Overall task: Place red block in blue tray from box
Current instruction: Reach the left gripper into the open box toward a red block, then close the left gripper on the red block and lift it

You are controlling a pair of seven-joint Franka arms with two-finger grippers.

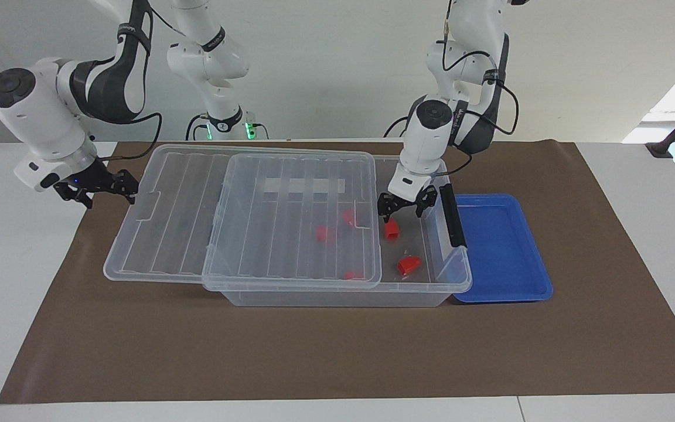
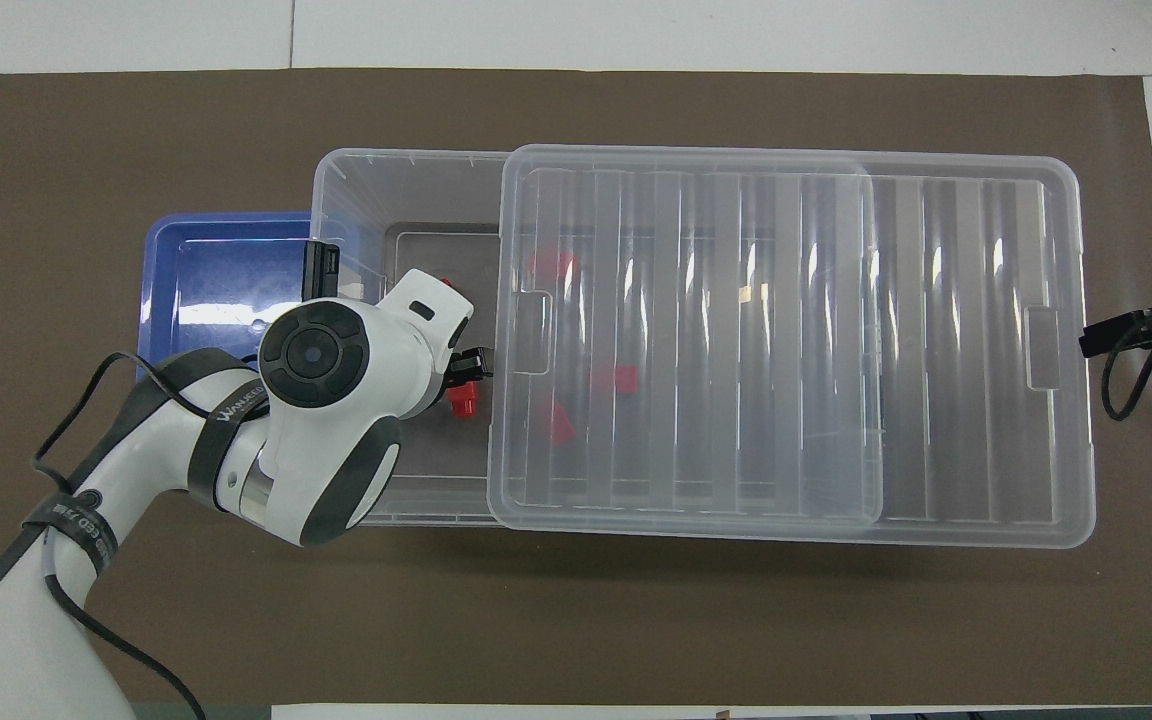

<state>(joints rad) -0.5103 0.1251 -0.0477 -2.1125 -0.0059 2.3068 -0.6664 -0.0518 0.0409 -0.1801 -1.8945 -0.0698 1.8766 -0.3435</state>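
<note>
Left pincer (image 1: 403,207) is spread wide over the red block (image 1: 391,229) in the box (image 1: 431,286) — judged light, rigid, best gripped across its boxy body.
</note>
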